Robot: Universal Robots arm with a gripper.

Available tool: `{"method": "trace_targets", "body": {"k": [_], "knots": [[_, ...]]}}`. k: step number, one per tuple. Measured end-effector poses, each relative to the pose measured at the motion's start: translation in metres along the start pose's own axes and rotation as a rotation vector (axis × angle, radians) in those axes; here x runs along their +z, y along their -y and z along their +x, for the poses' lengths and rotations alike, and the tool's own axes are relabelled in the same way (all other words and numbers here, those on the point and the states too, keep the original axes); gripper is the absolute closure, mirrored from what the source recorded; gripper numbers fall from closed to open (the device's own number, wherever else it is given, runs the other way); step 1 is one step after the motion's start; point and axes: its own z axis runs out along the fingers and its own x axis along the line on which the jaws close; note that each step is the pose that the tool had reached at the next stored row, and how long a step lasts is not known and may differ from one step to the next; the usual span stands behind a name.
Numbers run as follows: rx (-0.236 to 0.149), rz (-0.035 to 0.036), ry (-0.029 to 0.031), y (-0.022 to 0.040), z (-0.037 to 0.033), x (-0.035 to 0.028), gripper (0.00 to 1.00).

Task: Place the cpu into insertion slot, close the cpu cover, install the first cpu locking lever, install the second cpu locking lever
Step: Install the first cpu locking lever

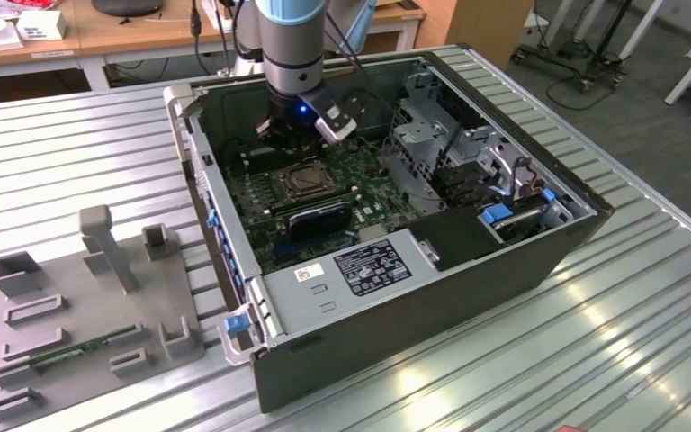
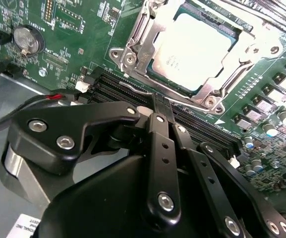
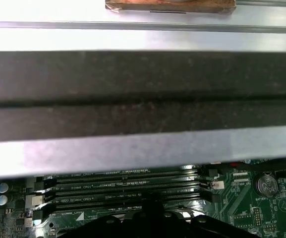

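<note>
Past pincer (image 2: 163,106), seated cpu (image 2: 192,49), second wrist view

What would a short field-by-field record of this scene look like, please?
setting: open computer case on a slatted metal table
cpu: seated in the insertion slot
cpu cover: down over the cpu, whose top shows through the window
gripper: shut, nothing seen in it, tips at the memory slots
locking levers: cannot tell whether latched
</note>
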Motion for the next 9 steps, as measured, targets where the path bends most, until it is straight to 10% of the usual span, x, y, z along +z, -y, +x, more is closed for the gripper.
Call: {"method": "trace_targets", "body": {"k": [9], "knots": [[0.032, 0.0034, 0.0067, 0.0001, -0.0002, 0.0005, 0.89]]}}
